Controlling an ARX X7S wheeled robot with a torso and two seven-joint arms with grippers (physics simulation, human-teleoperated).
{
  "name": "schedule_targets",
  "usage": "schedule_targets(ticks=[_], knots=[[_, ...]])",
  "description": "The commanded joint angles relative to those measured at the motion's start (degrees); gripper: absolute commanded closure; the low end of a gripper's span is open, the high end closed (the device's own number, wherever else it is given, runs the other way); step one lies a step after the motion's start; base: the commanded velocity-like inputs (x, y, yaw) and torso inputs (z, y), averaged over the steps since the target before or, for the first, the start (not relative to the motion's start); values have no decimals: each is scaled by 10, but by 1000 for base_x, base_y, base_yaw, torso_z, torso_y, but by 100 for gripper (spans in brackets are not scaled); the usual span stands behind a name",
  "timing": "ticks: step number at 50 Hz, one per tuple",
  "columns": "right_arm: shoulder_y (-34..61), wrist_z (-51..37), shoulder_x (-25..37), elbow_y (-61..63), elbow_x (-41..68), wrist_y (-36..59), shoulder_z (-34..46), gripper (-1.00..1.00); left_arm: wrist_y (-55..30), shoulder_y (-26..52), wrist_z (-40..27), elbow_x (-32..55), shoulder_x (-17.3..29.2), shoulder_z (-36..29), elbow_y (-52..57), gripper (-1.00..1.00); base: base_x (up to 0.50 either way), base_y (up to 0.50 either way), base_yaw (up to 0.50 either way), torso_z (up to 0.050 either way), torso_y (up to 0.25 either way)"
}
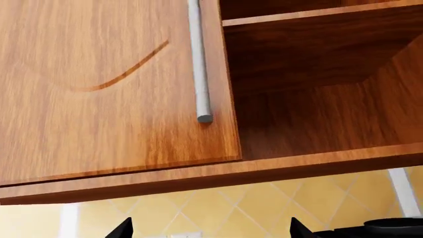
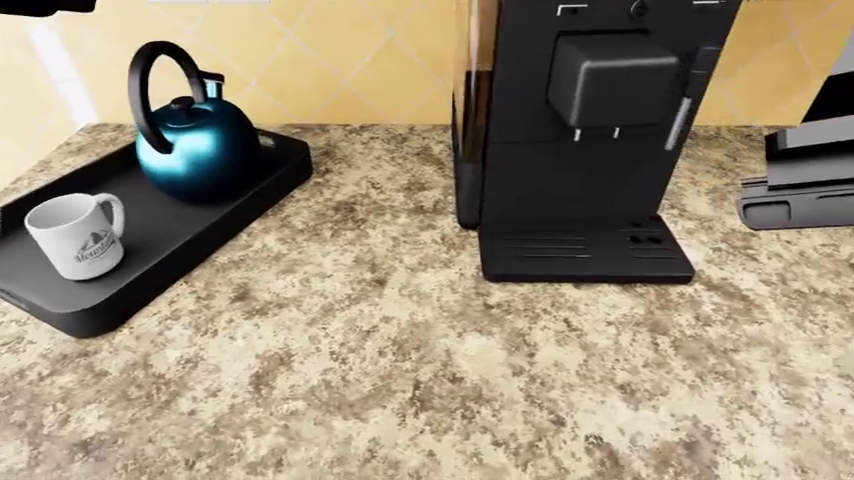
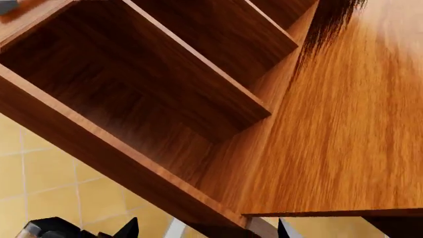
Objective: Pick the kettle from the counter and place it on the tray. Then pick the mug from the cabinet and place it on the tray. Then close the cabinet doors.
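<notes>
two of the three jobs look finished from my head view: the teal kettle (image 2: 198, 140) stands at the far end of the black tray (image 2: 227, 215) and the white mug (image 2: 78, 235) stands upright nearer me on the same tray, the two apart, the tray resting on the granite counter (image 2: 400, 380) left of the coffee machine (image 2: 581, 140). what remains, i judge, is the cabinet. my left wrist camera looks up at a wooden door (image 1: 99, 89) with a brushed metal bar handle (image 1: 198, 64), beside an open, bare shelf bay; my right wrist camera shows the other door (image 3: 350, 124) swung out next to the shelves. both grippers show only as dark fingertip points at the frame edges, spread wide with nothing between them, so i read the left gripper (image 1: 210, 229) and the right gripper (image 3: 203, 229) as open and empty. the doors are rigid hinged panels that should swing lightly; i'd push flat on the panel face near the free edge rather than pinch the slick bar.
</notes>
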State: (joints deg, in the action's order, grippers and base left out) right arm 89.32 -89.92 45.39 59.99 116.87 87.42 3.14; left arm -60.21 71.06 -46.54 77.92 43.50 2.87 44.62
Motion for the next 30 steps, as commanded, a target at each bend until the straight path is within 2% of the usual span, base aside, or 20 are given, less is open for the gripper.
schedule_targets(ticks=[1, 11, 16, 18, 21, 24, 30], knots=[[-13, -1, -13, 0, 2, 9, -16, -100, 3, -2, 0, -2, 2, -1, -2, -100, -23, -500, 0, 0, 0], [-8, -1, -15, 0, 3, 8, -13, -100, 4, 0, 0, -2, 4, -3, -3, -100, -23, -496, 0, 0, -1], [-11, -1, -22, 0, 6, 13, -23, -100, 4, 4, -2, 1, 6, -3, -3, -100, -5, -33, 0, 0, 0], [-23, -1, -28, 0, 15, 13, -46, -100, 4, 5, -2, 2, 7, -3, -4, -100, 0, 0, 0, 0, 0], [-55, 5, -43, -1, 43, 6, -123, -100, 4, 7, -2, 3, 9, -3, -5, -100, 0, 0, 0, 0, 0], [-81, 71, -57, -12, 34, 22, -224, -100, 5, 6, -1, 1, 10, -2, -6, -100, 0, 0, 0, 0, 0], [-110, 189, -36, -5, -33, 22, -316, -100, 6, 6, -1, 0, 12, -3, -7, -100, 0, 0, 0, 0, 0]])
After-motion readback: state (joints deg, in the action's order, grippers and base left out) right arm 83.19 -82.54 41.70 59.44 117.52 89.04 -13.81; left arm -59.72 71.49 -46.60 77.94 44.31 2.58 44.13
